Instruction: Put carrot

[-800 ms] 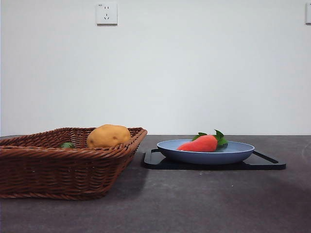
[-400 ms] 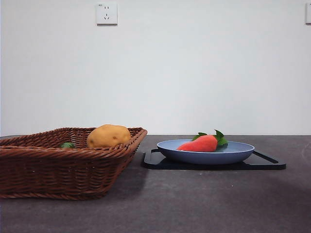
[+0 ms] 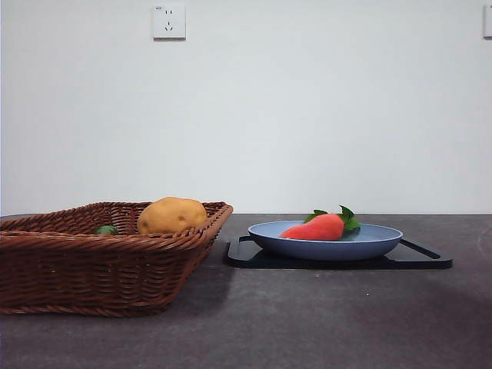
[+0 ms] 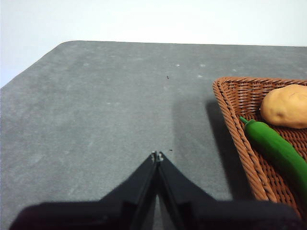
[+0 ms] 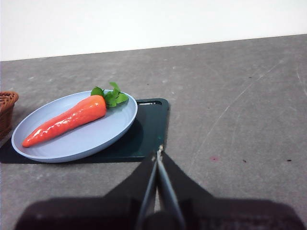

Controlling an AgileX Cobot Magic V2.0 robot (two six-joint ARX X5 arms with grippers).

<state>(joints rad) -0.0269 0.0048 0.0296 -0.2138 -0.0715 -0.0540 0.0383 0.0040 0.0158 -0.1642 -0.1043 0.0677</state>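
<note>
The red-orange carrot point(image 3: 317, 227) with green leaves lies on a blue plate point(image 3: 377, 244) that rests on a black tray point(image 3: 427, 260). It also shows in the right wrist view point(image 5: 67, 120) on the plate point(image 5: 100, 136). My right gripper point(image 5: 158, 152) is shut and empty, held above the table just beside the tray, apart from the carrot. My left gripper point(image 4: 157, 156) is shut and empty over bare table beside the wicker basket point(image 4: 235, 124). Neither arm shows in the front view.
The brown wicker basket point(image 3: 92, 269) stands at the left and holds a yellow-brown potato point(image 3: 171, 215) and a green pepper point(image 4: 278, 151). A wall socket point(image 3: 169, 21) is on the white back wall.
</note>
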